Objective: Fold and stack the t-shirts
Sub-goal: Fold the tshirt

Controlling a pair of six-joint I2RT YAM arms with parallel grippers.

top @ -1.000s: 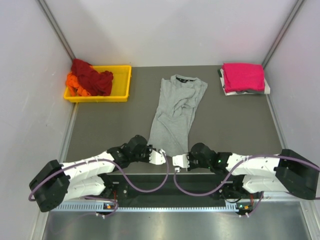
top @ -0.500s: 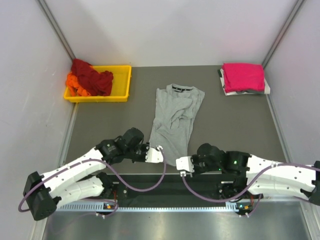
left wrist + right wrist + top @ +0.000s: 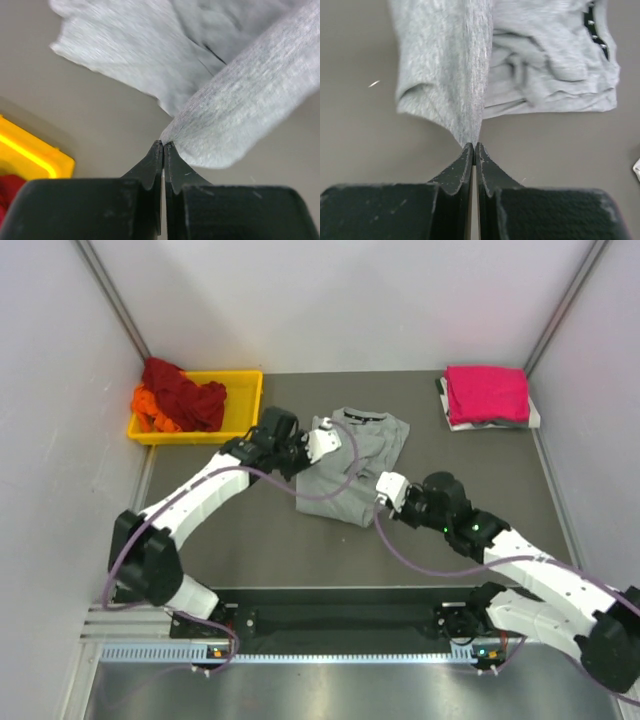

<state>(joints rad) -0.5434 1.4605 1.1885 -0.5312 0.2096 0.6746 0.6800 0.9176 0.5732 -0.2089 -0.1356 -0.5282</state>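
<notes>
the light heather-grey cloth t-shirt with a dark collar (image 3: 345, 480) lies partly doubled over near the centre of the dark table (image 3: 220, 530). the left gripper (image 3: 322, 438), jaws pressed together, pinches its edge at the shirt's 10 o'clock; the right gripper (image 3: 385, 485), likewise clamped, pinches cloth at 4 o'clock. a folded magenta-pink t-shirt (image 3: 487, 392) sits at 2 o'clock.

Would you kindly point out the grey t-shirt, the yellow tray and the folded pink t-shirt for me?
grey t-shirt (image 3: 378, 445), top external view, wrinkled cloth below the collar.
yellow tray (image 3: 190, 437), top external view, its near wall.
pink t-shirt (image 3: 487, 393), top external view, middle of its top face.
</notes>
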